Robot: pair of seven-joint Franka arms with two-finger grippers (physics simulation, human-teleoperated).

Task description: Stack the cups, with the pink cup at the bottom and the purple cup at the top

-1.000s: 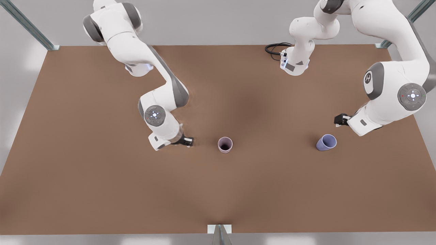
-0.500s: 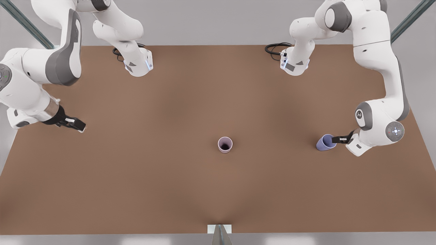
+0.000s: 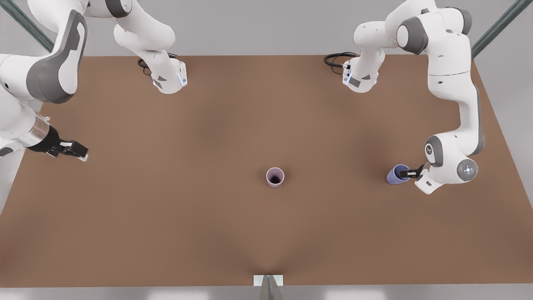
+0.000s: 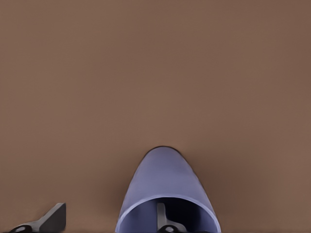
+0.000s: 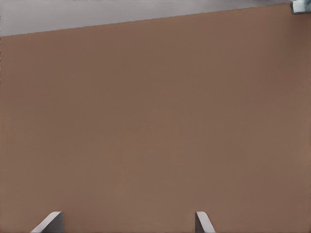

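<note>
Taking the pink cup (image 3: 275, 177) as the landmark, and going from the front view's left across: the right tool (image 3: 68, 149) hangs well off to the left of it, out near the worktop (image 3: 208, 225) edge, its fingers spread apart with nothing between them; in the right wrist view only bare brown surface lies ahead of the two fingertips (image 5: 48, 222), so this arm looks to be waiting. The pink cup stands upright on the worktop, mouth up, dark inside and, as far as can be seen, with nothing in it. Well to the right of it stands the purple cup (image 3: 397, 174), upright, its open mouth facing up and its closed base down on the worktop. That is the relation the grasp turns on: the left tool meets the cup mouth-first along its long axis, and in the left wrist view one finger (image 4: 163, 218) sits inside the rim of the purple cup (image 4: 167, 189) while the other (image 4: 48, 221) stands apart outside the wall, so the jaws are parted and straddle the wall, not yet clamped. The purple cup holds nothing but that finger. The left arm is plainly the nearer one, and closing on the wall is probably next.
</note>
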